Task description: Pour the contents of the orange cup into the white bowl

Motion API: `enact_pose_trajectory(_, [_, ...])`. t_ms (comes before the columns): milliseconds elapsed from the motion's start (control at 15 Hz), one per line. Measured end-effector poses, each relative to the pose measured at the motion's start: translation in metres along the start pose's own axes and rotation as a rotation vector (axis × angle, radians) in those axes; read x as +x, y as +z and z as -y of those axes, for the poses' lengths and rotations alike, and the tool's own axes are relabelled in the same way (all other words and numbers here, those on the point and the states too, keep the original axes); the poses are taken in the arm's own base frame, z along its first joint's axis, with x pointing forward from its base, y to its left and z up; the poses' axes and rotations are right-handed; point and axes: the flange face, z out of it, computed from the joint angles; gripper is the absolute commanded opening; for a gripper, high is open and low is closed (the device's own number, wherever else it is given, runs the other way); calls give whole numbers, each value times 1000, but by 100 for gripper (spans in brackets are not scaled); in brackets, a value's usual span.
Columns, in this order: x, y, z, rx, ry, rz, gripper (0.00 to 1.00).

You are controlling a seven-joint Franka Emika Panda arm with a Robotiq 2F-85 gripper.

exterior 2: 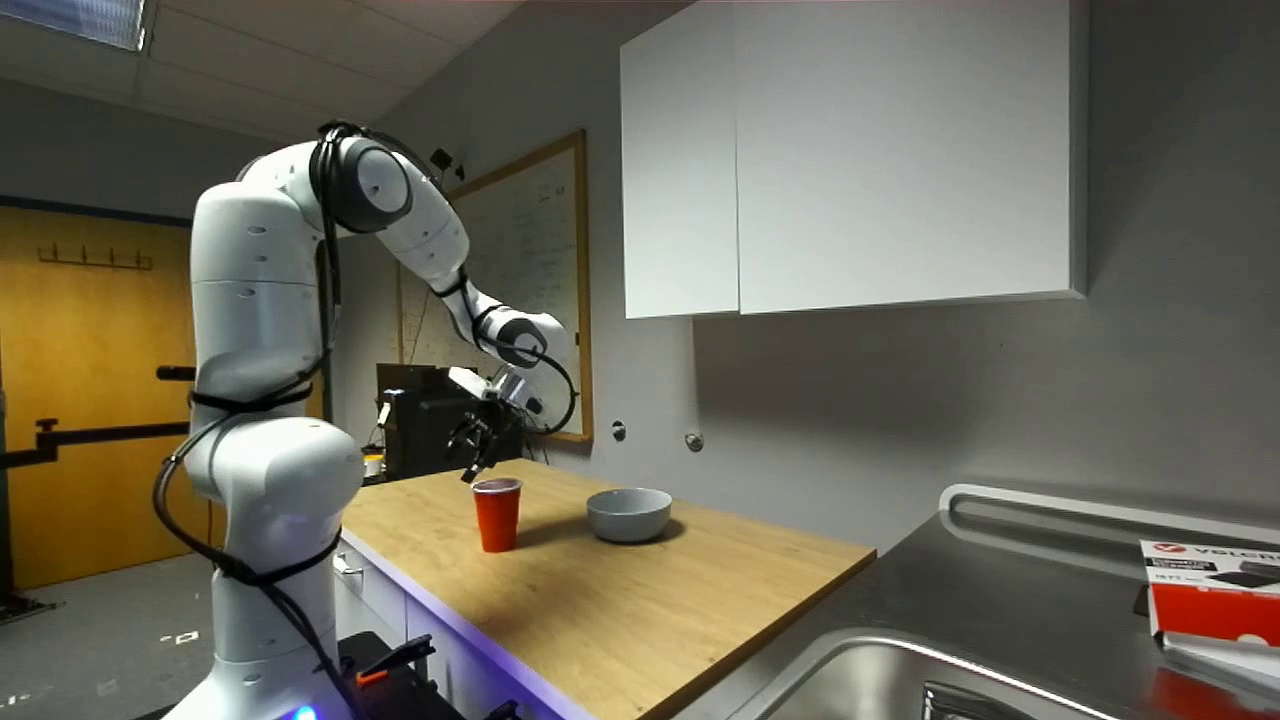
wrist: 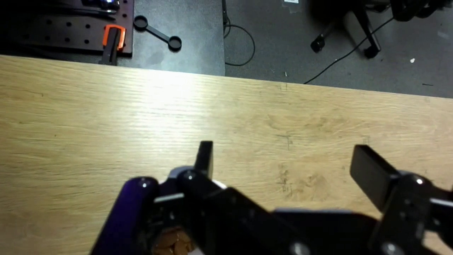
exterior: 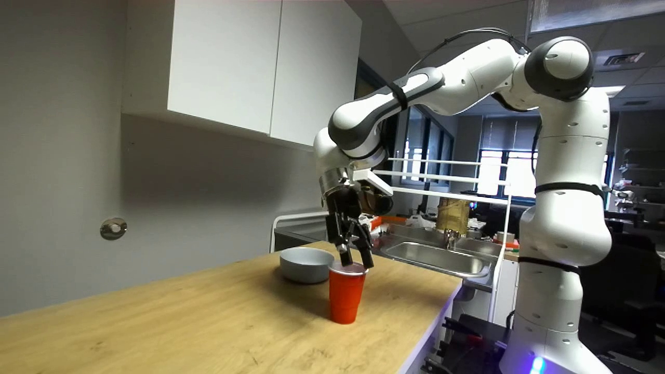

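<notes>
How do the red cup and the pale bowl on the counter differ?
The cup is red-orange outside, while the bowl is pale grey. The cup is tall and narrows downward; the bowl is low and wide. The cup is close to the tool; the bowl stands farther from it. Both stand upright on the wooden counter.
</notes>
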Motion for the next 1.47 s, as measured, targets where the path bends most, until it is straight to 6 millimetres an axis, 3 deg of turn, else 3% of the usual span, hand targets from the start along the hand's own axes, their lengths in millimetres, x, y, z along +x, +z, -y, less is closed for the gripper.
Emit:
enact_pose_trajectory(533, [3,22,26,-176,-101,-27,100])
enact_pose_trajectory(1200, [-2,-2,35,-229,-132,-95,100])
enact_pose_trajectory(1467, [4,-12,39,-226,-132,-175,100])
